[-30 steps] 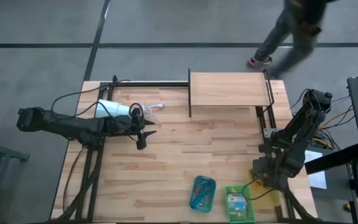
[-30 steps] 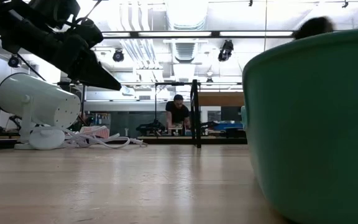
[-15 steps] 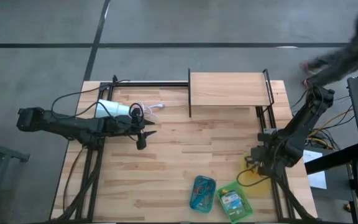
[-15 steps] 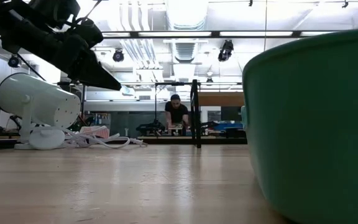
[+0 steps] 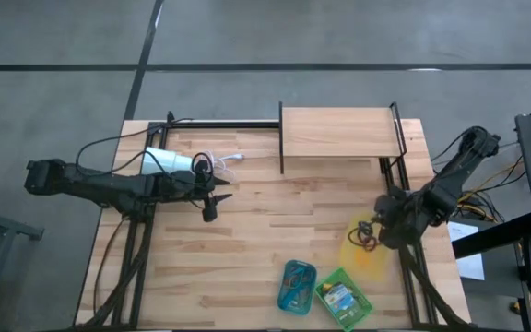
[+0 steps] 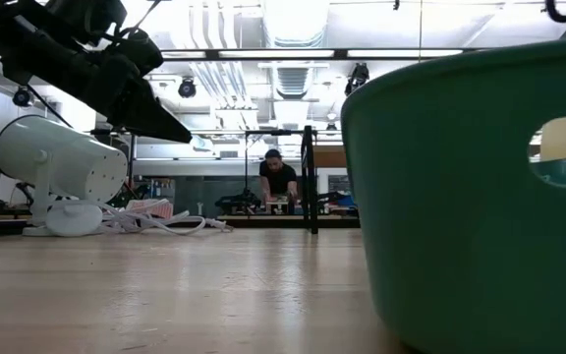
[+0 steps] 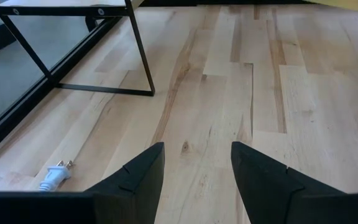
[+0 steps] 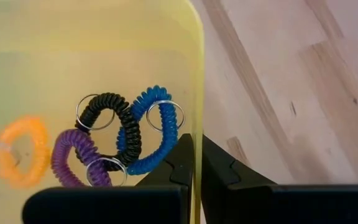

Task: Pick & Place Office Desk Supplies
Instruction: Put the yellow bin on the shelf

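Two grippers: right gripper (image 8: pixel 194 163) clamped on the yellow tray (image 8: pixel 104 56) rim, carrying it; coil loops (image 8: pixel 129 134) inside. Next: park tray beside green tray (image 5: pixel 344 300). Left gripper (image 7: pixel 197 163) apart, idle near the lamp (image 5: pixel 167 161).

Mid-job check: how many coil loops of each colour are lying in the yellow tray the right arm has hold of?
Orange plastic coil loop: 1
Purple plastic coil loop: 1
Black plastic coil loop: 1
Blue plastic coil loop: 1
Total in the translucent yellow plastic tray: 4
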Robot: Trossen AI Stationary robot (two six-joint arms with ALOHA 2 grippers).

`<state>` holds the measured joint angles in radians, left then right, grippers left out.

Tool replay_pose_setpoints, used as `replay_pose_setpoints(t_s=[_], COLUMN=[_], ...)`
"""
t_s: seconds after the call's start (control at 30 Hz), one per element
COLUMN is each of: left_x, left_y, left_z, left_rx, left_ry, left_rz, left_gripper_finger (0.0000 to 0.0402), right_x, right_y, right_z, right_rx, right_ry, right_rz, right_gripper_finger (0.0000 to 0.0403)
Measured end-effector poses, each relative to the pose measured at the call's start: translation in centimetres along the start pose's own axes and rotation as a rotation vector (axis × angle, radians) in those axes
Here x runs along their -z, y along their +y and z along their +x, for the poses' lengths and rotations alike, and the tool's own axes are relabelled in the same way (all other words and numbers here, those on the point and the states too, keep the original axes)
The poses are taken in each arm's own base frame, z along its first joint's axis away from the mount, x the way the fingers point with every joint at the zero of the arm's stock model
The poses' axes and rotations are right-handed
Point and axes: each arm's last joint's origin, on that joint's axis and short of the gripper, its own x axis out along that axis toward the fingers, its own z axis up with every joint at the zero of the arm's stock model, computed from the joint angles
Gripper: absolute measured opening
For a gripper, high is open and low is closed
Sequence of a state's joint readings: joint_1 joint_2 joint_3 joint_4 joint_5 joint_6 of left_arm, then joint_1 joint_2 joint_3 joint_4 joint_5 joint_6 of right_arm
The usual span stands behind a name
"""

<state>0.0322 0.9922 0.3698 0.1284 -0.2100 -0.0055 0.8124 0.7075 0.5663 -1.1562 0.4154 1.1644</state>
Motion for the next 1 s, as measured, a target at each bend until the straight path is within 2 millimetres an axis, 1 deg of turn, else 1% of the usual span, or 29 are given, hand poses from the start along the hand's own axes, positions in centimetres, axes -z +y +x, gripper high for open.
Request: replay_pose_setpoints(t_s=[0.1,0.27,0.4,0.73,0.87,1.0], left_x=[0.0,0.0,0.0,0.0,0.0,0.0], left_y=[0.0,0.0,0.0,0.0,0.0,0.0], left_z=[0.0,0.0,0.0,0.0,0.0,0.0], left_rx=[0.0,0.0,0.0,0.0,0.0,0.0], left_ry=[0.0,0.0,0.0,0.0,0.0,0.0], left_rz=[0.0,0.0,0.0,0.0,0.0,0.0], left_gripper_finger=[0.019,0.019,0.019,0.019,0.019,0.019], right_x=[-0.1,-0.2,-0.5,-1.9,-2.8,-3.9], right_y=[-0.5,-1.0,-1.4,-1.1,-1.2,-1.4], right_z=[-0.3,-0.7,-1.1,-2.1,-2.9,-3.9], right_rx=[-0.02,-0.064,-0.061,-0.041,0.021,0.089], right_ry=[-0.005,-0.026,-0.068,-0.099,-0.18,-0.309], right_rz=[0.069,0.123,0.199,0.273,0.295,0.334], right_gripper_finger=[0.0008,0.0008,0.0008,0.0008,0.0008,0.0008])
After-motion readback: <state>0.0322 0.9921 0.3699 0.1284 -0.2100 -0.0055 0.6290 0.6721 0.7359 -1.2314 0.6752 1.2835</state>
